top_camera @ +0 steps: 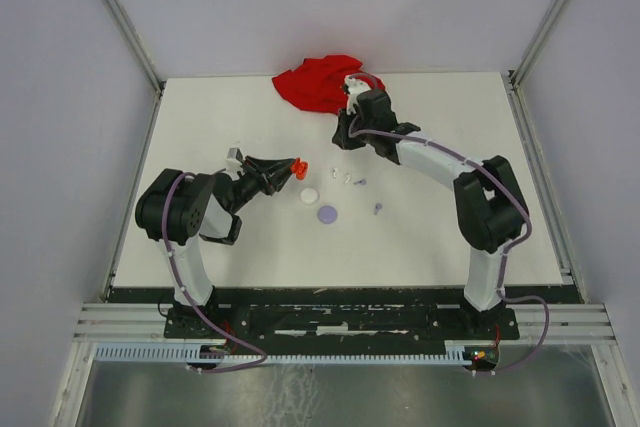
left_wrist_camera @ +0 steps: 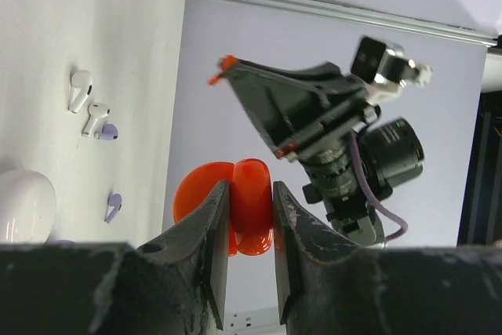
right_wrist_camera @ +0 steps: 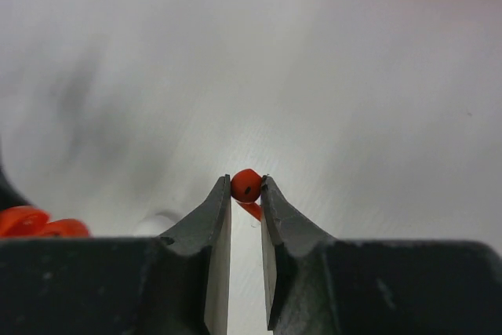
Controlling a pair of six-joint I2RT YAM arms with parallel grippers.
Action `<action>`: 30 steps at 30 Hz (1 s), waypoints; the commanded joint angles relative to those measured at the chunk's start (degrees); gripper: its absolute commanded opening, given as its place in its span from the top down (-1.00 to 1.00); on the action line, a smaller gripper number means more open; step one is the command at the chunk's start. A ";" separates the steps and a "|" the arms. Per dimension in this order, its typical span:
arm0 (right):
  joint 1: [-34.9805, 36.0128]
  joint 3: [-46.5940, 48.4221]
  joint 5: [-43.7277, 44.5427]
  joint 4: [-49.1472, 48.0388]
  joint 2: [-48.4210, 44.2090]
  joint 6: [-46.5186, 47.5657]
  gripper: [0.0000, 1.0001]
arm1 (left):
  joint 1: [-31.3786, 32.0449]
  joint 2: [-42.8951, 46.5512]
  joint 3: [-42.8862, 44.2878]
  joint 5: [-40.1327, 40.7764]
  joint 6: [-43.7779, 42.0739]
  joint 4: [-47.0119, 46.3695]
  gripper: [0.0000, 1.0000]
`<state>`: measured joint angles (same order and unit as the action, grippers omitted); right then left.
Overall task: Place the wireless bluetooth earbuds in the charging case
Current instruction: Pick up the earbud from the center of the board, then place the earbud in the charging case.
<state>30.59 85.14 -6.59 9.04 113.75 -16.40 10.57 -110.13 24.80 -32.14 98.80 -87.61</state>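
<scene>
Right hand (right_wrist_camera: 246,191) pinching red earbud (right_wrist_camera: 245,184), wrist-view only

My left tool (left_wrist_camera: 249,194) sits left of the desk (top_camera: 200,117) centre, tips pointing right, with the charging case (left_wrist_camera: 239,209) clamped between them. My right tool (right_wrist_camera: 245,187) is further back and to the right, tips aimed left, the held earbud (right_wrist_camera: 245,184) pinched at the very tips. Three loose earbuds (top_camera: 347,179) lie close together on the desk, in front of my right tool and right of the case. A lone earbud (top_camera: 377,209) lies apart, nearer me and further right. The far disc (top_camera: 309,195) lies on the desk just in front of the case. The near disc (top_camera: 327,214) is just beside it, nearer me and to its right. The cloth (top_camera: 320,82) is bunched at the desk's far edge, behind my right tool.
</scene>
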 commanded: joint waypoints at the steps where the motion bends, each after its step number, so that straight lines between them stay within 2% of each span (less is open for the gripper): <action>1: -0.48 -8.94 -5.36 -20.07 -10.33 -7.89 0.97 | -0.37 0.93 1.06 -0.42 4.28 -10.17 0.94; 6: -0.52 -22.28 -8.39 -40.81 -16.70 -19.63 0.99 | -0.07 2.62 1.31 2.89 5.05 -10.68 0.94; 13: -0.29 -33.07 -10.00 -65.57 -16.87 -31.03 1.00 | 0.94 3.87 2.89 5.43 7.11 -11.42 0.94; 19: 0.93 -37.33 -10.75 -78.99 -14.83 -34.46 1.00 | 1.90 4.29 3.97 5.22 7.90 -11.42 0.94; 26: 2.14 -39.90 -11.20 -91.01 -9.78 -33.62 1.00 | 3.58 4.14 5.99 4.94 8.64 -11.44 0.94; 30: 3.18 -40.17 -11.51 -91.74 -8.47 -31.84 1.00 | 4.90 3.97 7.26 5.41 8.67 -11.40 0.94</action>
<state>32.77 45.21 -16.49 -73.73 104.27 -48.84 14.17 -107.94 29.61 -27.92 105.65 -87.64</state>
